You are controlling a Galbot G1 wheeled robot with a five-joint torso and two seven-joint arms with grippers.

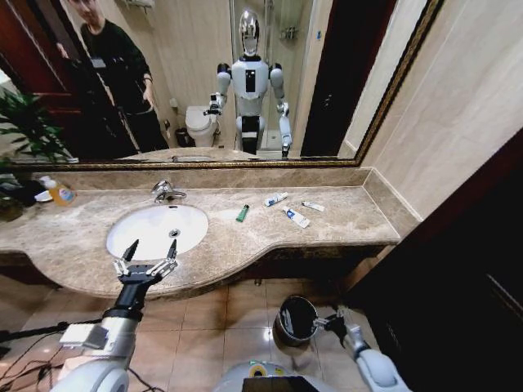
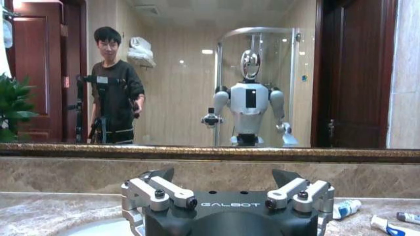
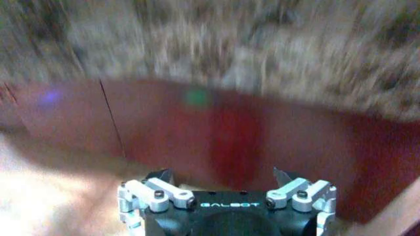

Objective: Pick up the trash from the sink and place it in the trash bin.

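The white oval sink point(image 1: 155, 233) with a chrome tap point(image 1: 167, 192) is set in the beige marble counter point(image 1: 343, 220). The trash lies on the counter to the right of the basin: a small green tube point(image 1: 243, 213), two white tubes with blue print point(image 1: 275, 198) point(image 1: 297, 217) and a white strip point(image 1: 312, 207). My left gripper point(image 1: 147, 254) point(image 2: 223, 177) is open and empty over the sink's front rim. The trash bin point(image 1: 296, 318) stands on the floor below the counter. My right gripper point(image 1: 331, 322) point(image 3: 222, 177) hangs open and empty just right of the bin.
An orange-liquid soap bottle point(image 1: 60, 193) and a green plant point(image 1: 24, 131) stand at the counter's far left. A big mirror point(image 1: 245, 73) backs the counter. Dark cabinet fronts point(image 3: 229, 132) sit under it, and a dark door point(image 1: 458, 278) is on the right.
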